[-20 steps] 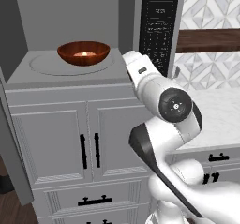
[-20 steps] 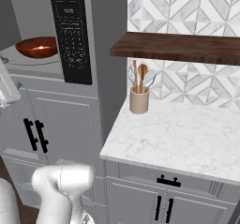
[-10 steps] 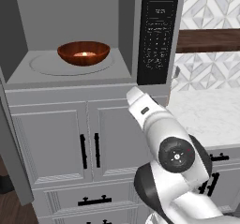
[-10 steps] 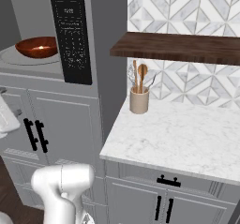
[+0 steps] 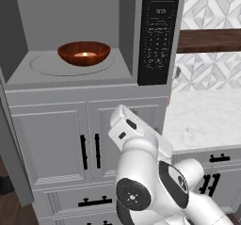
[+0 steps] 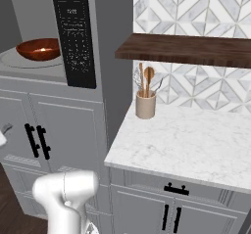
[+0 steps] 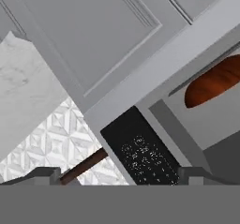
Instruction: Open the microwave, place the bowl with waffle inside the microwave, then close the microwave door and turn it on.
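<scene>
The microwave (image 5: 159, 36) stands open, its keypad panel (image 6: 73, 32) on the right of the cavity. The bowl with waffle (image 5: 84, 53) sits on the round turntable (image 5: 42, 65) inside, and also shows as the bowl (image 6: 38, 49) and as the bowl's underside (image 7: 213, 82). The microwave door (image 5: 12, 163) hangs swung out at the far left, seen edge-on. My gripper (image 7: 120, 175) is open with nothing between its fingers. It looks up at the keypad (image 7: 143, 155) from below. My white hand (image 5: 124, 125) is low, in front of the cabinet doors under the microwave.
Grey cabinet doors (image 5: 52, 139) with black handles lie below the microwave. To the right is a marble counter (image 6: 196, 140) with a utensil holder (image 6: 145, 103), under a dark wooden shelf (image 6: 191, 49).
My arm has dropped from beside the microwave opening to in front of the cabinets below. The bowl has stayed on the turntable, and the gripper stays open.
</scene>
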